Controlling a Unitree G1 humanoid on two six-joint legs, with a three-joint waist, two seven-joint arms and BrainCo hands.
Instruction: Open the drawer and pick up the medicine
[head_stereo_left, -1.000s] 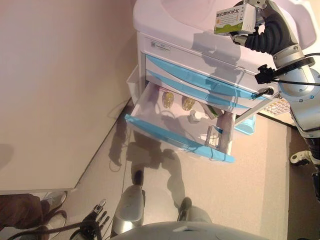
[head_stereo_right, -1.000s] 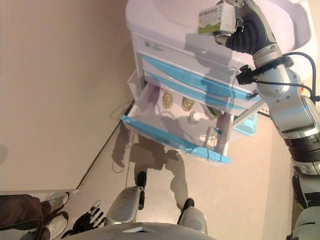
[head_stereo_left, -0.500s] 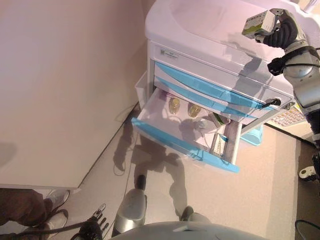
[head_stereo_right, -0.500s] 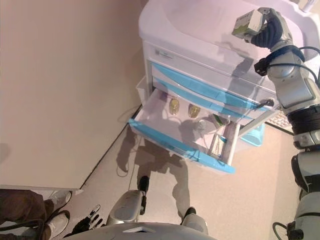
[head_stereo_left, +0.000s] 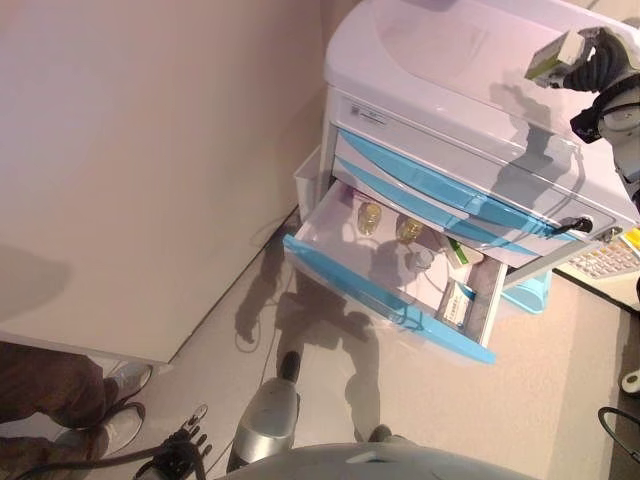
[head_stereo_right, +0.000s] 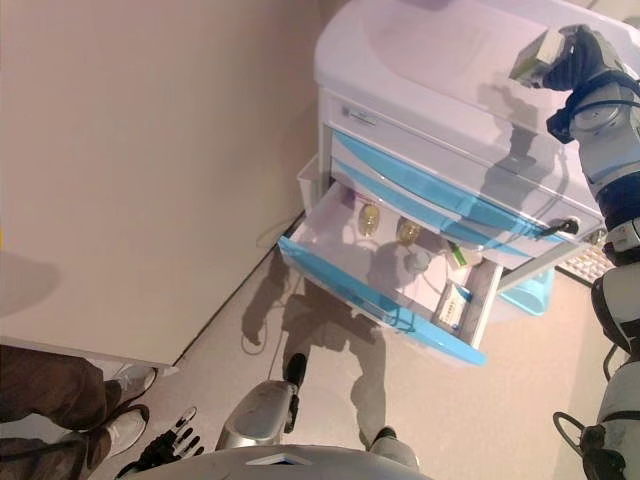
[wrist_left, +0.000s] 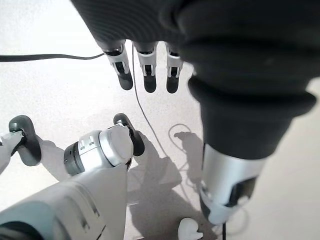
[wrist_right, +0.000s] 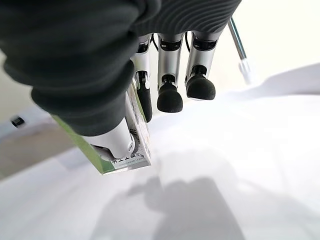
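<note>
Nearest, at the lower left of the frame, the left hand (head_stereo_left: 187, 455) hangs low over the floor with fingers loose and apart, holding nothing, beside a person's two shoes (head_stereo_left: 118, 405). Farther up, one cart (head_stereo_left: 480, 130) has one drawer (head_stereo_left: 385, 285) pulled open, with two small bottles (head_stereo_left: 369, 217) and two boxes (head_stereo_left: 456, 303) inside. Farthest, at the upper right, the right hand (head_stereo_right: 580, 60) is raised over the cart top, clamped on one green-and-white medicine box (head_stereo_right: 530, 58).

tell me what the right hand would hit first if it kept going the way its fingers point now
Probably the cabinet's white top: the right hand, pinching the medicine box, points its fingers down at that surface. Depth is hard to judge.
</note>
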